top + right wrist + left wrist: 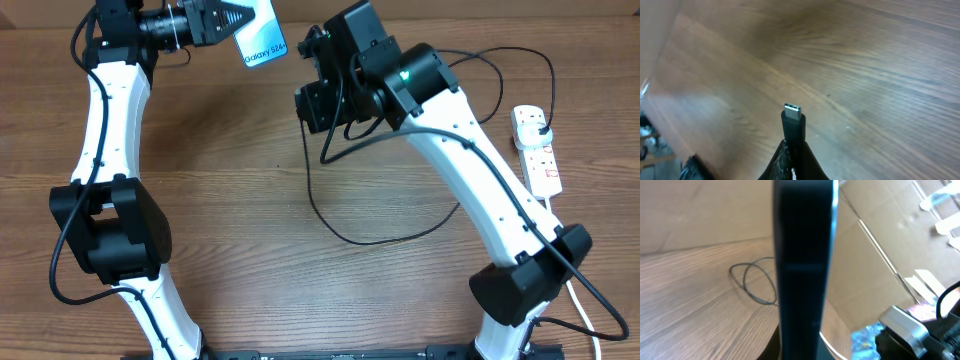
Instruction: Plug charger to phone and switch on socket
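Wood tabletop [230, 180], socket [537, 150] out at 3 o'clock. Left hand [238, 18] clamped on the phone [265, 40], right hand [794, 159] pinching the charger [793, 120] tip

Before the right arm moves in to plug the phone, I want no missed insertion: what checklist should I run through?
1. Phone gripped by left gripper, off the table: ok.
2. Connector tip held in right gripper, sticking out past the fingers: ok.
3. Tip seated in phone: not ok, they are apart.
4. Tip lined up with phone's port: not ok, tip points down at the table.
5. Charger cable slack: ok, loose loop on table.
6. Power strip switch on: cannot tell, too small.
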Available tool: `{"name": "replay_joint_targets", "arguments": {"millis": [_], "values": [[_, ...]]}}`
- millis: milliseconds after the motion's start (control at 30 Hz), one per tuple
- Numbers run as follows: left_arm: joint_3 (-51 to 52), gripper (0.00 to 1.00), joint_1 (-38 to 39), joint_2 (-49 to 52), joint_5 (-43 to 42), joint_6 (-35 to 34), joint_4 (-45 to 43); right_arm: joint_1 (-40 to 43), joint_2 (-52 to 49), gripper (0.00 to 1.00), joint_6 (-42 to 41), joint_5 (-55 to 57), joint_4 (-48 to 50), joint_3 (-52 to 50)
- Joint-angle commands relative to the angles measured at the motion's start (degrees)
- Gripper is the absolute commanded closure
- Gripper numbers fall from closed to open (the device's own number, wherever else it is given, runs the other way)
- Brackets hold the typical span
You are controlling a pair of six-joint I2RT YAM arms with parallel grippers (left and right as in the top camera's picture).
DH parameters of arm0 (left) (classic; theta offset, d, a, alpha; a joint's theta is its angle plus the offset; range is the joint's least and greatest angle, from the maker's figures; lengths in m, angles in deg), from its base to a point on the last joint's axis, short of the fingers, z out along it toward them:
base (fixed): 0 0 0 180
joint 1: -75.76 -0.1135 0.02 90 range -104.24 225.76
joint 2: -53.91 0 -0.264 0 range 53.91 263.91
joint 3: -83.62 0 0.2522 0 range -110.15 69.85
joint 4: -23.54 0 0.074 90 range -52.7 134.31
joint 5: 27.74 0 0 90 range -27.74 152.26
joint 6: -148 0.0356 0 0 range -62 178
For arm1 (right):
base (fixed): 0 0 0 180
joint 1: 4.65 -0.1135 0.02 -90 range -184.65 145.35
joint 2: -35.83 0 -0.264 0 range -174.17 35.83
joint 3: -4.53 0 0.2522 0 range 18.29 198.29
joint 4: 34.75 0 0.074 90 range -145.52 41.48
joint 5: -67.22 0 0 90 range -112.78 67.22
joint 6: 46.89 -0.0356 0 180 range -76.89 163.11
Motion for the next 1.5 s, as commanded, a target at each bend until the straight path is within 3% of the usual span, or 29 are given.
{"name": "replay_joint_targets", "arguments": {"millis": [0,167,300,333,433,467,500,600,733,1067,1200,1400,1467], "values": [[-1.03,0.96,0.07,-0.9,-10.84,-7.45,-4.48,-2.49,-0.39,0.96,0.76,-0.85,0.35,0.28],[-1.03,0.96,0.57,-0.9,-13.07,-7.37,-4.44,-3.67,-0.39,0.96,-1.81,-0.15,2.38,0.28],[-1.03,0.96,0.31,-0.9,-11.32,-5.03,-4.04,-3.65,-0.42,0.96,-7.37,9.7,-0.31,-0.04],[-1.03,0.96,0.17,-0.9,-9.18,-5.03,-2.78,-3.65,-0.44,0.88,-8.44,10.19,-0.81,-0.39],[-1.03,0.96,-0.55,-0.9,1.05,-2.1,5.7,-3.65,-1.42,0.47,-11.56,11.52,-1.42,-2.8],[-1.03,0.96,-0.98,-0.9,10.69,1.6,15.06,-3.65,-2.01,0.37,-12.41,11.63,-1.03,-5.22],[-1.03,0.96,-1.05,-0.9,15.8,3.87,19.58,-3.69,-2.47,0.35,-12.41,11.61,-0.92,-6.75],[-1.03,0.96,-1.05,-0.9,37.4,9.53,34.12,-5.33,-4.9,0.35,-12.37,10.56,2.93,-14.91],[-1.03,0.96,-1.18,-0.9,46.07,9.55,38.95,-9.2,-7.41,0.34,-12.41,12.02,10.08,-20.7],[-1.03,0.96,-1.38,-0.9,48.5,10.03,42.64,-15.32,-16.83,0.41,-15.21,21.46,11.19,-21.77],[-1.03,0.96,-1.38,-0.9,48.48,10.03,42.97,-15.52,-17.05,0.6,-15.21,20.65,11.19,-21.84],[-1.03,0.96,-1.38,-0.9,48.35,10.03,43.69,-15.43,-17.05,0.71,-15.43,20.79,12.66,-23.5],[-1.03,0.96,-1.38,-0.9,46.47,11.52,43.67,-15.1,-17.05,0.82,-15.43,20.55,12.63,-23.89]]}}
